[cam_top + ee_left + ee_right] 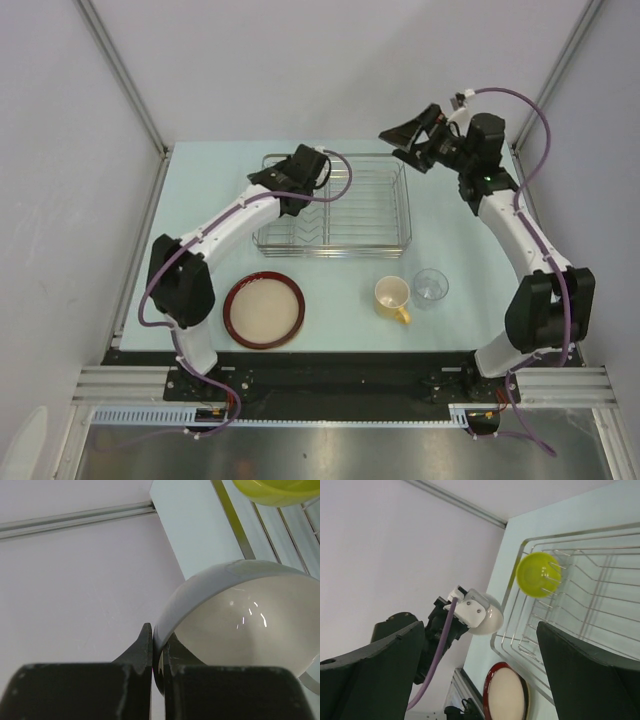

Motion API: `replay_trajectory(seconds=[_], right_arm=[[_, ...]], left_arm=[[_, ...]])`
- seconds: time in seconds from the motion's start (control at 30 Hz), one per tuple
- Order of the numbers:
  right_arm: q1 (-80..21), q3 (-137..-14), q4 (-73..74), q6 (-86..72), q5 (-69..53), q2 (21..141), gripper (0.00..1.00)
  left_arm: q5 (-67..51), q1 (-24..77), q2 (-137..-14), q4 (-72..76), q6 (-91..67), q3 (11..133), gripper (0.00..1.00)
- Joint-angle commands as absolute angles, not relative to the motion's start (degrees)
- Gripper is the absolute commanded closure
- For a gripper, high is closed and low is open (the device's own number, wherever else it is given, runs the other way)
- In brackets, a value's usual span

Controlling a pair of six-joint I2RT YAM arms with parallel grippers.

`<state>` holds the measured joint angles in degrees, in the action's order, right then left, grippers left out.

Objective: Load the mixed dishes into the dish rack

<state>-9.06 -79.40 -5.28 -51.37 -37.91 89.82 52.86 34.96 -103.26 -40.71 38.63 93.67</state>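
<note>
Currently the left jaws are clamped shut on the rim of the white bowl (240,615), 1 finger inside and 1 outside. The bowl hangs in the air, tilted, at the far-left corner of the dish rack (335,205). Cannot tell whether it is over the rack or just outside its rim; from the top view the left arm (235,222) hides it.

The lime-green bowl (538,574) sits inside the rack near that same far-left end, tipped on its side against the wires, opening facing the right wrist camera.

The right jaws are spread wide and hold nothing. They sit raised in the air off the far-right corner of the rack, not touching it.

3 dishes are on the desk (200,190), near side of the rack. The dark-red-rimmed beige plate (263,309) lies flat by the left arm's elbow. The pale yellow mug (392,297) stands upright below the rack's right end, handle pointing to the near edge. The small clear glass (431,286) stands upright just beside the mug on its right, a thin gap between them.
</note>
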Motion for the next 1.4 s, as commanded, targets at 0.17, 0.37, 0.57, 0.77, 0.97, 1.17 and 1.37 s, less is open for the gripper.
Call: replay_trajectory(seconds=[0.17,0.37,0.57,0.77,0.97,1.17,1.37], right_arm=[[-4.8,-72.9,-0.3,-49.7,-41.7,79.2,0.00],[-4.6,-69.6,2.2,-49.7,-42.9,77.5,0.00],[-4.1,-68.6,2.6,-49.4,-43.7,75.5,0.00],[-3.6,-68.0,2.6,-49.5,-44.3,75.1,0.00],[-3.7,-67.1,2.5,-49.2,-44.6,75.0,0.00],[-3.8,-66.2,2.9,-48.3,-45.2,75.1,0.00],[-5.5,-65.9,2.9,-48.2,-44.6,75.1,0.00]], left_arm=[[64.8,38.1,-108.5,-39.1,40.6,96.2,1.00],[65.1,40.8,-111.8,-40.7,39.8,95.4,1.00],[65.3,41.0,-114.9,-42.1,39.4,92.5,1.00],[65.5,41.0,-116.8,-44.2,39.5,90.9,1.00],[64.4,41.0,-117.9,-46.2,38.6,90.3,0.78],[63.0,41.0,-117.2,-48.7,37.8,91.1,0.00],[59.5,41.0,-116.1,-57.5,33.6,98.9,0.00]])
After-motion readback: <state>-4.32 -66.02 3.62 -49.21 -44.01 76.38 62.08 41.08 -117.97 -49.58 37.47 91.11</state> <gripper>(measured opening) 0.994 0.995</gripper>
